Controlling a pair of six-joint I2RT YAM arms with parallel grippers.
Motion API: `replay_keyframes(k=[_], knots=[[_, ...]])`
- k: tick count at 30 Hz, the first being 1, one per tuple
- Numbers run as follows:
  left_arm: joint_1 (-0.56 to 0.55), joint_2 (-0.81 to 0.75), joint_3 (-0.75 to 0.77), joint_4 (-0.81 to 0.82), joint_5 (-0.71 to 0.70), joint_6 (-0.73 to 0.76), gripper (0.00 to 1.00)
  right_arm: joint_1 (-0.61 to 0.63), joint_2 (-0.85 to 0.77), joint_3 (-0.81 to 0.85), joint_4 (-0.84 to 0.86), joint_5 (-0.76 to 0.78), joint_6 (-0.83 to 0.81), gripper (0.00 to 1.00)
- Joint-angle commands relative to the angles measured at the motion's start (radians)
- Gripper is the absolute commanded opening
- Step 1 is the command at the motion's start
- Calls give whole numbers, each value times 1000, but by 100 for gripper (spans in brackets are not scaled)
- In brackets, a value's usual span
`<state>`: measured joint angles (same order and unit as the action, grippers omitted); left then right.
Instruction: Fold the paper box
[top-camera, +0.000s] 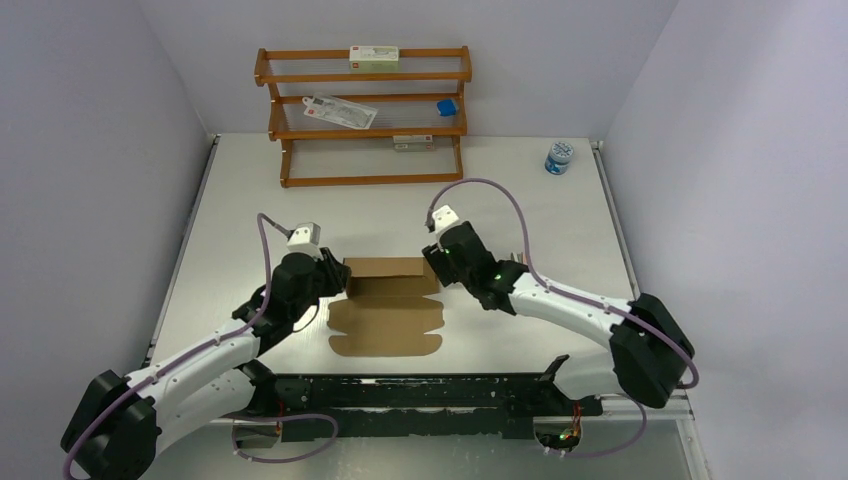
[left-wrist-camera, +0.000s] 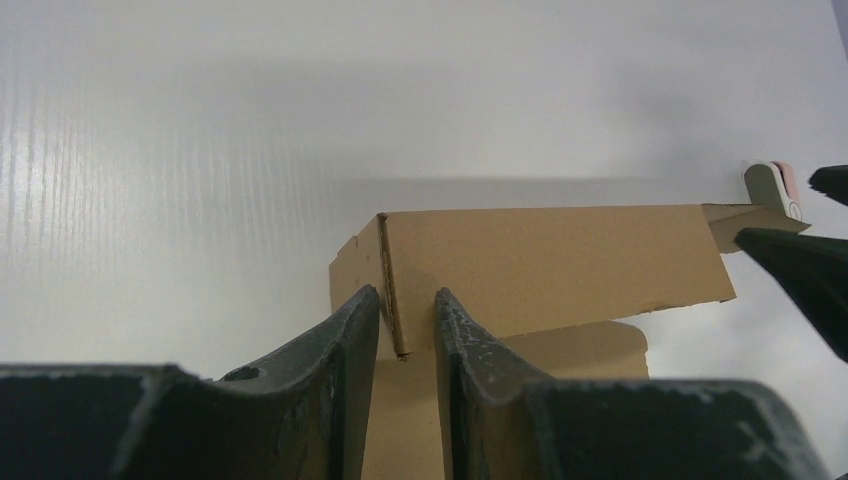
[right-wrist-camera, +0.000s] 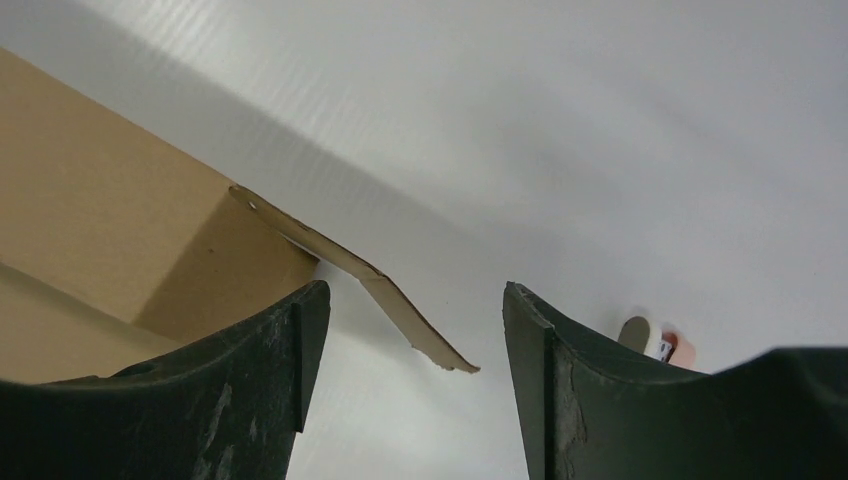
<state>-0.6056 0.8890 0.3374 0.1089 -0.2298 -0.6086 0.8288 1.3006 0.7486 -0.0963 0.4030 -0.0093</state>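
Left end effector pinches the upright left edge of the paper box. Right end effector gapes around its loose right flap, untouched. White surface extends behind.

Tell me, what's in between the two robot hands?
The paper box: its raised back wall stands between the left gripper and the right gripper, clearest in the top view.

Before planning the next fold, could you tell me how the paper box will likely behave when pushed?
The paper box looks thin, so probably light and apt to slide on the smooth table. Its end flap bends between the right gripper's open jaws, so flaps likely flex rather than hold shape.
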Motion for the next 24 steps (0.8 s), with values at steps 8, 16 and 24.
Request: replay_keyframes(k=[8, 16, 24], knots=[[3, 15, 45, -32, 2, 48, 33, -18, 163, 46, 33, -72, -204, 63], [3, 30, 47, -20, 28, 46, 33, -23, 210, 45, 47, -185, -197, 49], [3, 16, 47, -10, 41, 29, 32, -23, 166, 41, -2, -296, -72, 35]])
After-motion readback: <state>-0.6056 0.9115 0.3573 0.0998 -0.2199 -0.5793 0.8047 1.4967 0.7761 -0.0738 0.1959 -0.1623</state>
